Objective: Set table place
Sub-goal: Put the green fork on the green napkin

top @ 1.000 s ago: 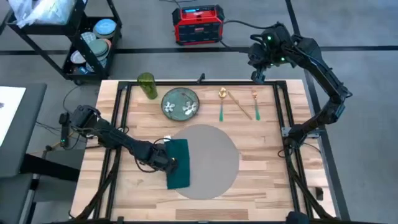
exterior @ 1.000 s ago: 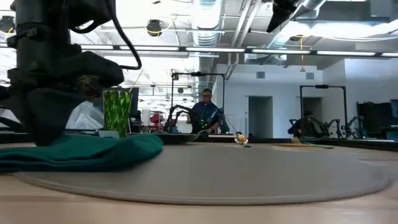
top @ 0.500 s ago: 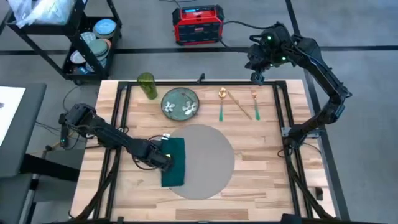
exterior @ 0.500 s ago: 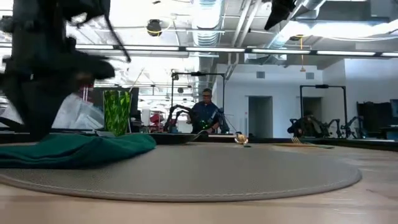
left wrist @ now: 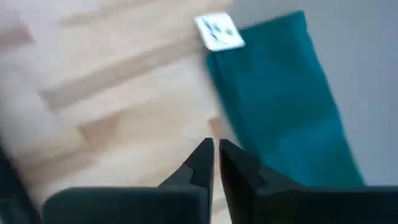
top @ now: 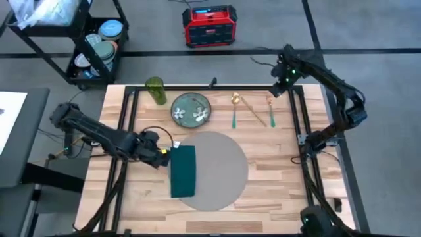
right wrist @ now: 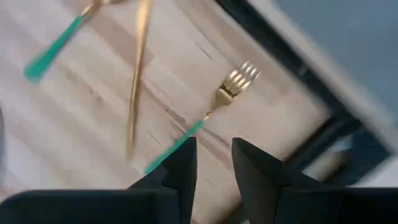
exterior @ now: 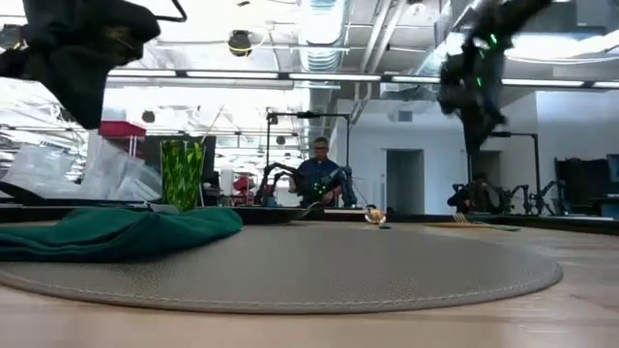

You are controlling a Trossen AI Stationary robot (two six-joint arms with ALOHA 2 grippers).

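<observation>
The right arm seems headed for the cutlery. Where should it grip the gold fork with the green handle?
Grip the gold fork with the green handle across its slim handle, coming straight down: it lies flat on the wooden table, apart from the knife. The right gripper hovers near its tines.

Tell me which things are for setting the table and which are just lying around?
For the job: placemat, green napkin, floral plate, green glass, fork, spoon, gold knife.

Just around: red box on the floor, black cart with bowls.
</observation>
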